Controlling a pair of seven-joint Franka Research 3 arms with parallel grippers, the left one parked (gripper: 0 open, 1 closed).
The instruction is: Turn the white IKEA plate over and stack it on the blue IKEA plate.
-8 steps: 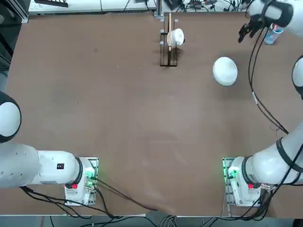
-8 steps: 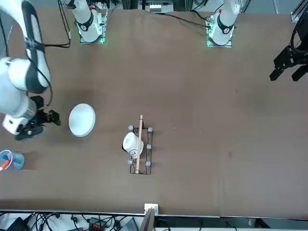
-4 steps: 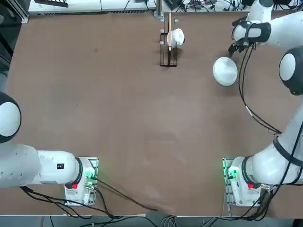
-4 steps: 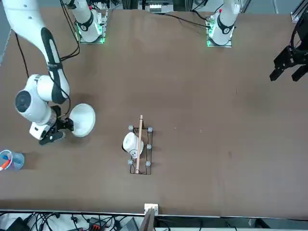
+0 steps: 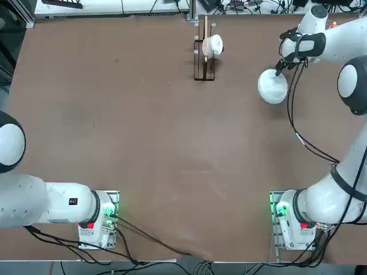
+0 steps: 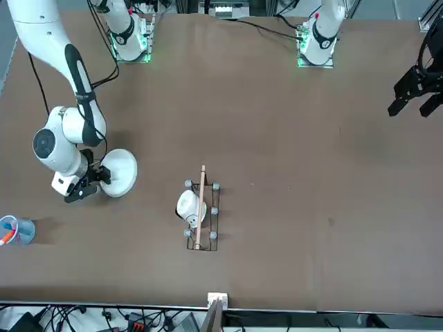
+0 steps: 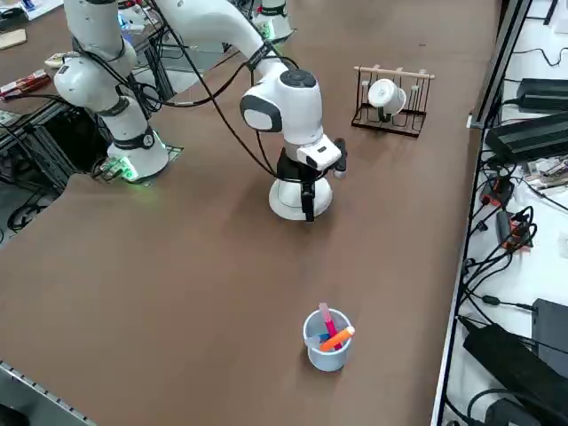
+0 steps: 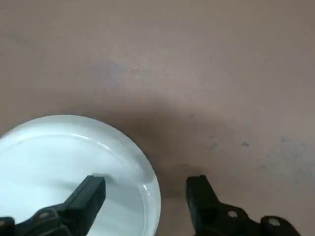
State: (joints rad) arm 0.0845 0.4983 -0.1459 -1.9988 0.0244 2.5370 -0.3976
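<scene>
The white IKEA plate lies flat on the brown table at the far right. My right gripper is down at the plate's far edge, pointing at the table. It is open. In the right wrist view the gripper straddles the rim of the plate: one finger hangs over the plate's inside and the other stands over bare table outside it. Nothing is gripped. The blue IKEA plate is hidden or out of view.
A small white cup on a dark wire rack stands at the far middle. A clear blue tumbler with an orange stick sits in the far right corner, beyond the gripper. Cables run along the table's edges.
My right arm has swung from near the tumbler to the plate and come down at its rim. The gripper stayed open. The plate has not moved.
</scene>
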